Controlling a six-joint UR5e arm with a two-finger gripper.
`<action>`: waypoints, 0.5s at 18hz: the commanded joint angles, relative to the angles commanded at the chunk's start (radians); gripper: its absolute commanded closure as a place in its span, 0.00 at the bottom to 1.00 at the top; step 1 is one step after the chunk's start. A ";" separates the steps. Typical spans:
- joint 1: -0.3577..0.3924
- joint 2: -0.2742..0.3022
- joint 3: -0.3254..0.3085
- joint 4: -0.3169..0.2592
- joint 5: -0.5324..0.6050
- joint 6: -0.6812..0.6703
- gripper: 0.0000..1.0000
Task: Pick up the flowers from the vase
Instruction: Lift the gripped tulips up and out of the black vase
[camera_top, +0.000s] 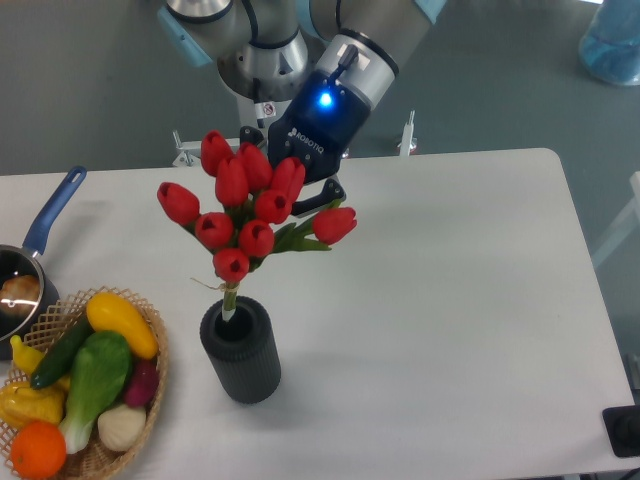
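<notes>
One bunch of flowers (245, 205) gripped in tool (300, 195), hanging just below it, stem tips at mouth of vase (240, 350). Lift step; next, raise clear.

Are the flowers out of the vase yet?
Nearly: the flowers are raised above the vase, but the stem tip looks level with its rim.

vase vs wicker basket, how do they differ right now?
The vase is a dark grey ribbed cylinder standing upright; the basket is a tan woven bowl, low and wide, partly cut off by the frame edge. The vase holds only the stem end of the flowers, which the gripper has gripped above it; the basket is full of vegetables and fruit. Both rest on the white table, side by side.
</notes>
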 joint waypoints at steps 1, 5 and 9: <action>0.005 0.000 0.003 0.000 0.000 -0.002 0.83; 0.018 -0.003 0.021 0.000 -0.018 -0.024 0.83; 0.037 -0.009 0.032 0.000 -0.020 -0.020 0.83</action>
